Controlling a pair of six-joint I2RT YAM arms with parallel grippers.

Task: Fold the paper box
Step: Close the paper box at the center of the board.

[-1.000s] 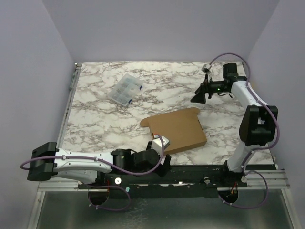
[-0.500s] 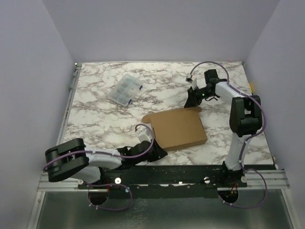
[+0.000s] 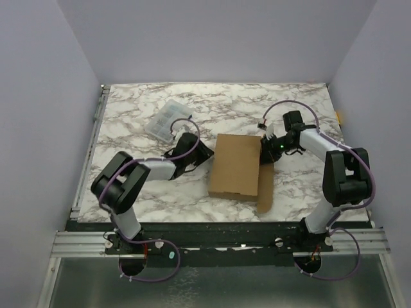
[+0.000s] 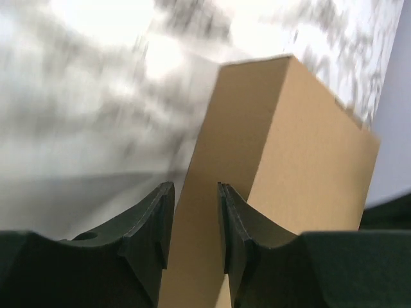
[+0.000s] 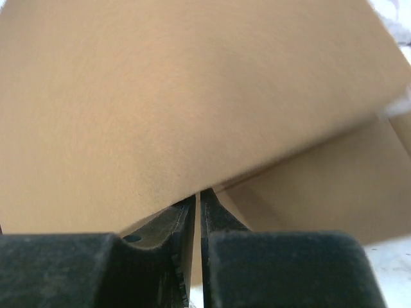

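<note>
— Where do my pincers stand?

— Your left pincer [image 4: 194,221] has its fingers [image 4: 151,221] apart, and the brown side of the box [image 3: 235,163] shows in the gap. I cannot tell whether they touch it. Your right pincer [image 5: 196,218] is pressed almost together at the box's right edge, with a thin strip of cardboard in the slit.

— What has changed since half a second ago?

— Your left arm was low by the near edge, at the box's near left corner; now it reaches in from the left. Your right pincer was at the box's far edge. The box has turned. Its long side lay across, and now it runs away from you, in the middle of the table [image 3: 128,141], between the two pincers. A flap [image 3: 264,191] runs along its right side.

— And the case?

— The case [image 3: 167,119] sits where it was, far left, well apart from the box. It is clear, with compartments; what is in them is too small to tell.
</note>
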